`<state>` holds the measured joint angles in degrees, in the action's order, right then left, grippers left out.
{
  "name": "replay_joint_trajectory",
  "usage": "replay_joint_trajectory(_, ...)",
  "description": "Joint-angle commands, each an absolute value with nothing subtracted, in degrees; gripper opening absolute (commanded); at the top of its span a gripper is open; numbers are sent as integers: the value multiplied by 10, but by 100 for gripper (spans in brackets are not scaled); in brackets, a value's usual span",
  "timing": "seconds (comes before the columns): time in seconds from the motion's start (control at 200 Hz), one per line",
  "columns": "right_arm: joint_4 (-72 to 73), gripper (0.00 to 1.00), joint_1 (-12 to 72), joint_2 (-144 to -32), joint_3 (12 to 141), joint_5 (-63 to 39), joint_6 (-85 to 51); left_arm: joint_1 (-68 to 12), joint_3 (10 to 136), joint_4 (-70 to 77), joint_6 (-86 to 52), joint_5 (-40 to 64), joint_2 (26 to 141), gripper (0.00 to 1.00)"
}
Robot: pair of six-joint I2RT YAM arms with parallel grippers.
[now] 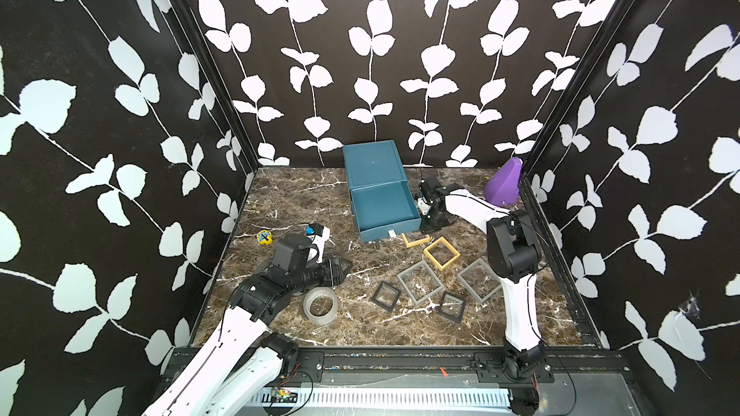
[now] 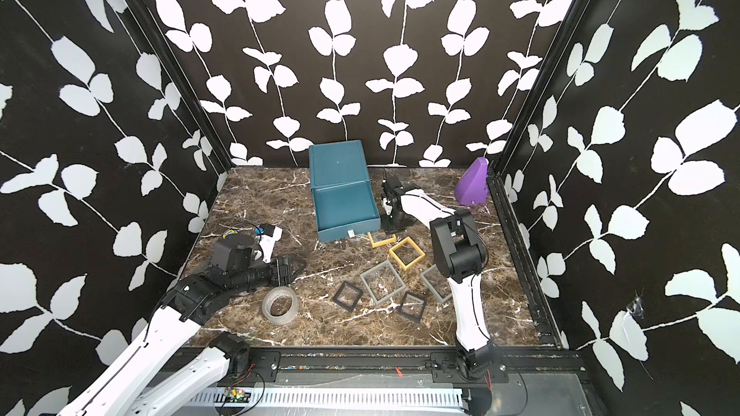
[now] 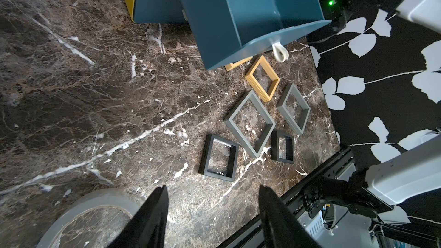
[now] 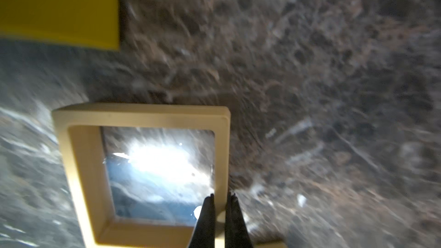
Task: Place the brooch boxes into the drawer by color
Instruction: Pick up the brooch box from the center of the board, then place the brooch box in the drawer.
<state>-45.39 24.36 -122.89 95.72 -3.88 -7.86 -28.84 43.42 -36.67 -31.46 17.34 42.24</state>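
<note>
The teal drawer (image 1: pixel 372 162) chest stands at the back, its top drawer (image 1: pixel 412 210) pulled out and empty. Right in front of it lie the brooch boxes: a yellow one (image 1: pixel 441 258), two grey (image 1: pixel 420 282) (image 1: pixel 478 280) and two black (image 1: pixel 387 294) (image 1: pixel 452 306). A second yellow box (image 1: pixel 416 240) lies by the drawer's front corner. My right gripper (image 4: pixel 221 195) is shut on one side bar of this yellow box (image 4: pixel 78 163). My left gripper (image 3: pixel 212 187) is open and empty, raised over the table, left of the boxes.
A clear tape roll (image 1: pixel 320 306) lies close beside the left arm. A purple wedge (image 1: pixel 502 186) stands in the back right corner. A small yellow and blue object (image 1: pixel 264 237) sits at the left. Black rails border the table.
</note>
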Motion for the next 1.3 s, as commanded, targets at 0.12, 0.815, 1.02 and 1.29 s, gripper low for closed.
replay_joint_trajectory(0.12,-526,0,237,-1108,913,129,-144,-291,483,-337,-303,184,445,59)
replay_joint_trajectory(0.815,-767,0,333,-1014,1224,162,-326,-289,713,-368,-245,104,592,58)
replay_joint_trajectory(1.02,-794,0,393,-1110,1356,124,-367,-244,731,-325,-301,138,617,58)
replay_joint_trajectory(1.29,-816,0,428,-1220,1466,99,-388,-193,743,-323,-307,164,623,58)
